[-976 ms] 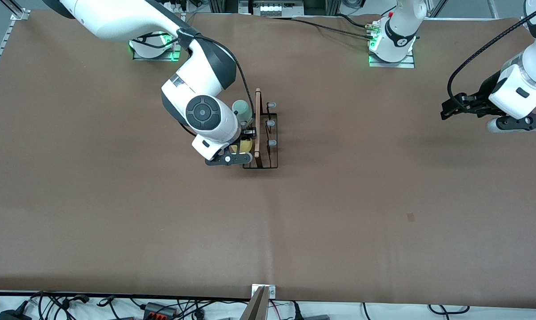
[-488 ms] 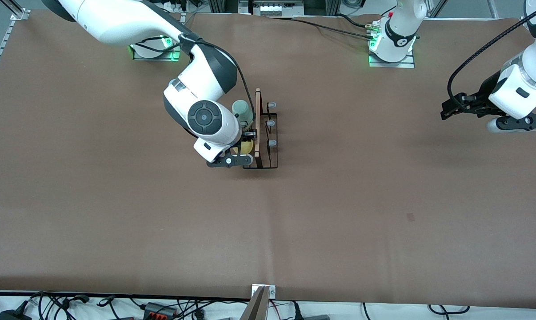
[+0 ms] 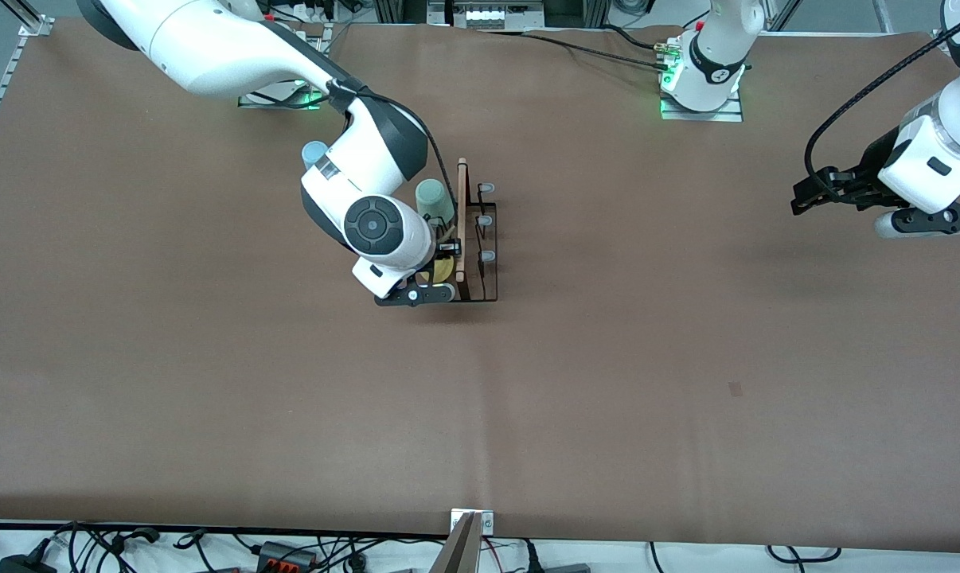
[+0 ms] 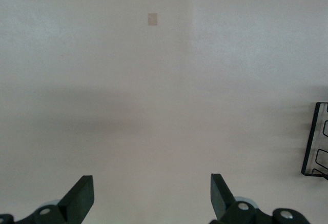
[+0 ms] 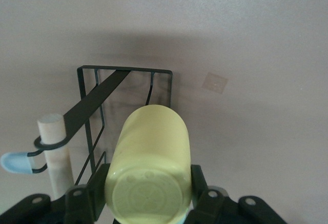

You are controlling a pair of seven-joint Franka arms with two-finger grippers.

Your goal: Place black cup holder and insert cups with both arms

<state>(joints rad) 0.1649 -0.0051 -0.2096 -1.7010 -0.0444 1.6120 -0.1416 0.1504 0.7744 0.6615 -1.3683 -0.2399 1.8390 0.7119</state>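
Gripping the small pale yellow plastic tumbler (image 5: 151, 165) between clenched fingers, the right gripper (image 3: 436, 274) hung over the thin black wire cup holder (image 3: 480, 247) with its light wooden rod (image 3: 462, 219) and pale grey-tipped pegs (image 3: 486, 223), the rack standing near the middle of the brown table (image 3: 607, 382). Over the preceding second the right arm had lowered the yellow tumbler nearly straight down at the rack, and its elbow had swung clear enough to uncover a small light blue plastic tumbler (image 3: 314, 151) standing on the table, farther from the front camera than the rack and toward the right arm's end. A pale mint green plastic tumbler (image 3: 432, 199) sat beside the rod at the rack's end nearest the robots' bases, apparently already seated, though its peg was hidden. From the right wrist the yellow tumbler was seen upside down and somewhat tilted, base toward the camera, above the rack's rectangular base, with the rod and one peg just beside it; whether it had met a peg could not be told. That descent suggested the arm was lining up the second cup for a free peg, leaving the blue one to follow. The left gripper (image 3: 806, 195), its fingers (image 4: 79, 198) spread wide and holding nothing, waited well apart from the rack over the left arm's end of the table.
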